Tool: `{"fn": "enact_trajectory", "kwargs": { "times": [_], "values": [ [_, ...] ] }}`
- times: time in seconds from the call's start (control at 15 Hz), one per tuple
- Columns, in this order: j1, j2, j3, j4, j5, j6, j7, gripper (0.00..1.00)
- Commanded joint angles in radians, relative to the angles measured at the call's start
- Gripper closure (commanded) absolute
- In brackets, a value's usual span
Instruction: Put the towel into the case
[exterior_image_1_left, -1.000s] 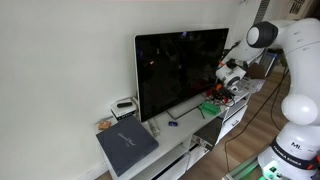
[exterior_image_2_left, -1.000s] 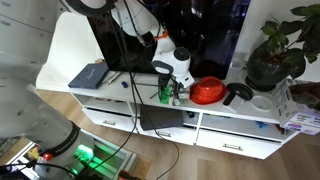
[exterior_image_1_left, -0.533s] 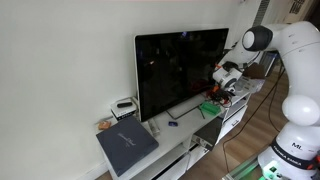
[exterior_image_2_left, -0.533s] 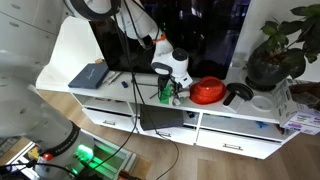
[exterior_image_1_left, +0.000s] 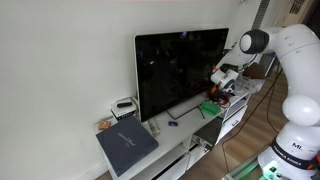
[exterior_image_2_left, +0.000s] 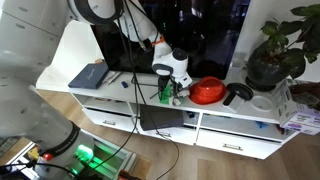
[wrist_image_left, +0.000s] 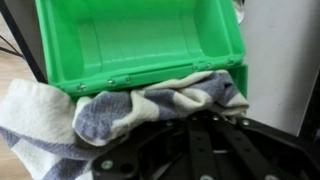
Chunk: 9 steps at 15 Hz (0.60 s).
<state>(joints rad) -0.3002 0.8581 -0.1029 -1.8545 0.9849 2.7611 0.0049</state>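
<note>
The green case (wrist_image_left: 140, 40) lies open below my gripper, its inside bare. It stands on the white TV stand in both exterior views (exterior_image_1_left: 210, 107) (exterior_image_2_left: 165, 92). The towel (wrist_image_left: 130, 105), white with grey-blue stripes, hangs bunched from my gripper (wrist_image_left: 185, 125) and drapes over the case's near rim. My gripper is shut on the towel, just above the case's edge. In both exterior views my gripper (exterior_image_1_left: 222, 88) (exterior_image_2_left: 172, 76) hovers directly over the case, in front of the TV.
A big black TV (exterior_image_1_left: 180, 70) stands close behind the gripper. A red round object (exterior_image_2_left: 206, 92) and a black object (exterior_image_2_left: 238, 94) sit beside the case. A grey book (exterior_image_2_left: 88, 76) lies at the stand's far end. A potted plant (exterior_image_2_left: 275, 50) stands at the other end.
My arm has shifted slightly toward the TV with the towel still held. The case has not moved.
</note>
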Motion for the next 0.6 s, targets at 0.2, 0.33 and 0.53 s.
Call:
{"fn": "enact_trajectory", "kwargs": {
  "times": [0.2, 0.33, 0.53],
  "values": [
    [0.035, 0.139, 0.011, 0.072, -0.082, 0.006, 0.085, 1.00],
    [0.038, 0.133, 0.013, 0.068, -0.105, 0.008, 0.097, 1.00],
    [0.022, 0.081, 0.020, 0.033, -0.115, 0.012, 0.071, 1.00]
  ]
}}
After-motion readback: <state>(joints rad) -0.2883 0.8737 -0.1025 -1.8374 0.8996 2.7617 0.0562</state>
